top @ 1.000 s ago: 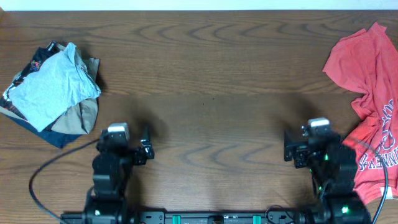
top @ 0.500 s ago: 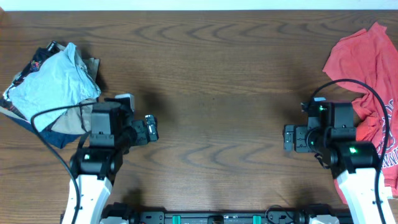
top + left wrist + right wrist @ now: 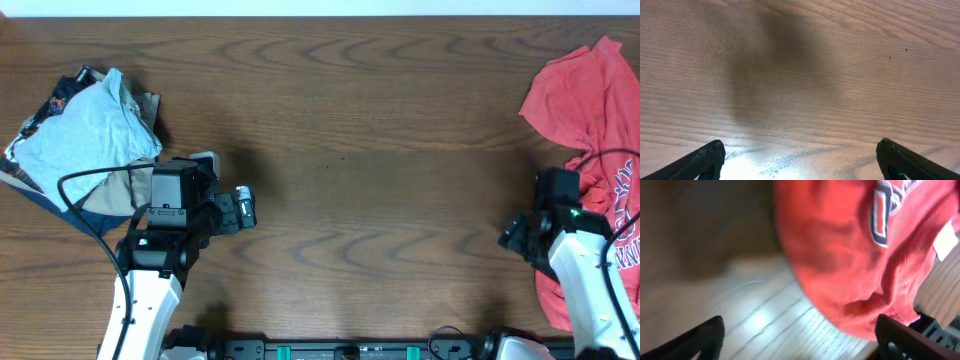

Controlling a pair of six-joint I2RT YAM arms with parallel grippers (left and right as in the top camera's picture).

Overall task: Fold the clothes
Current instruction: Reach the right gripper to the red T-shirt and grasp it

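Note:
The red-orange T-shirt (image 3: 590,110) lies crumpled along the table's right edge, its white lettering partly showing. In the right wrist view it (image 3: 840,255) fills the upper right, with bare wood below it. My right gripper (image 3: 515,236) is open and empty, just left of the shirt's lower part; its fingertips (image 3: 800,342) frame the shirt's hem. My left gripper (image 3: 244,207) is open and empty over bare wood at the left; its fingertips (image 3: 800,162) show only table between them.
A pile of other clothes, a light blue T-shirt (image 3: 80,135) on top of tan and dark navy garments, sits at the left edge, beside my left arm. The wooden table (image 3: 350,120) stretches between the two piles.
My right arm has swung right and turned toward the red-orange T-shirt. My left arm turned at the wrist, then barely moved. Both grippers stay open.

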